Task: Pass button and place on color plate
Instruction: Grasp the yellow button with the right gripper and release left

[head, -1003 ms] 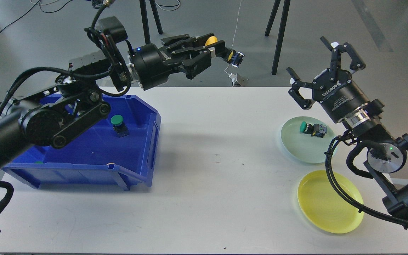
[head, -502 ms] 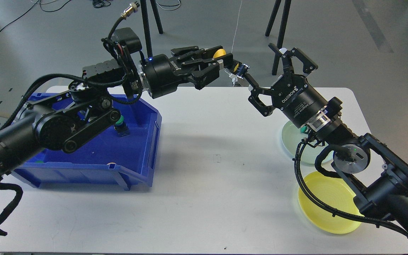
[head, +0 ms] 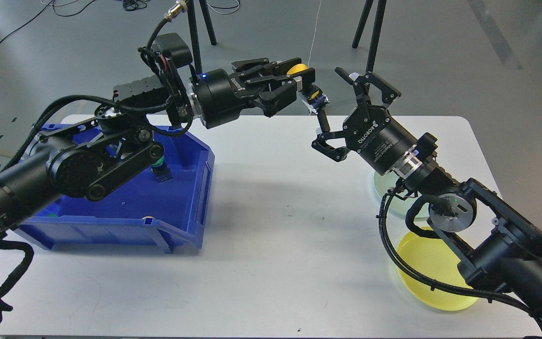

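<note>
Handover pending: left pincer [head: 309, 90] grips yellow button [head: 312, 96] in mid-air above the worktop [head: 280, 235], right pincer [head: 341, 113] wide open just beside it, not yet closed on it; transfer and drop on yellow plate [head: 428, 278] remain.

Left gripper [head: 311, 87] up over the table [head: 271, 245], shut tight on a yellow button [head: 309, 94]. Right gripper [head: 341, 113] just beside it, wide open. Yellow plate [head: 421, 273] near the right edge. Green button [head: 159, 167] in blue bin [head: 177, 221].
</note>
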`<state>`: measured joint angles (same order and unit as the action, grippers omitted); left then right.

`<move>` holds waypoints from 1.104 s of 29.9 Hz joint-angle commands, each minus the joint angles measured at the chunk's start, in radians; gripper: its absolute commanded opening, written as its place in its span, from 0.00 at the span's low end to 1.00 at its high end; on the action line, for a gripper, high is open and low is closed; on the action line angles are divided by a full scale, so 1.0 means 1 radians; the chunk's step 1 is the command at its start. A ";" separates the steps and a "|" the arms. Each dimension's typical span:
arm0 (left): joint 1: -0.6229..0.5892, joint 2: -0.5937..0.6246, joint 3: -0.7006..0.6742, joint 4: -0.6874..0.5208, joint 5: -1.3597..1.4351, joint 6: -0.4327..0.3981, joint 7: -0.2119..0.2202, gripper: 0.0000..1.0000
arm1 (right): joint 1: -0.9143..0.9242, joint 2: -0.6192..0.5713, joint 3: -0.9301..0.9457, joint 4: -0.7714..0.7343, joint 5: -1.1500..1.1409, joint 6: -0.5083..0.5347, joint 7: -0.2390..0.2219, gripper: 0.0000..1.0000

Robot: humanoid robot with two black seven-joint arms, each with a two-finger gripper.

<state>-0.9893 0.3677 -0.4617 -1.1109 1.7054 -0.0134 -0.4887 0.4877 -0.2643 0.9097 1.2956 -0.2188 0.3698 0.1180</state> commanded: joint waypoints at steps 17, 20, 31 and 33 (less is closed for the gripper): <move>0.000 -0.018 -0.003 0.000 -0.006 0.001 0.010 0.28 | -0.018 0.011 -0.012 -0.004 -0.001 0.009 0.002 0.80; 0.001 -0.019 -0.003 0.000 -0.006 0.001 0.019 0.28 | -0.017 0.017 -0.015 -0.004 -0.001 0.008 0.002 0.79; 0.001 -0.020 -0.002 0.000 -0.006 0.007 0.021 0.28 | -0.014 0.040 -0.017 -0.004 -0.001 0.009 0.000 0.45; 0.001 -0.018 -0.002 0.000 -0.006 0.007 0.021 0.28 | -0.015 0.039 -0.017 -0.004 -0.001 0.009 0.000 0.31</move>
<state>-0.9876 0.3474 -0.4638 -1.1105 1.6995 -0.0064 -0.4668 0.4739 -0.2244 0.8927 1.2915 -0.2191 0.3789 0.1197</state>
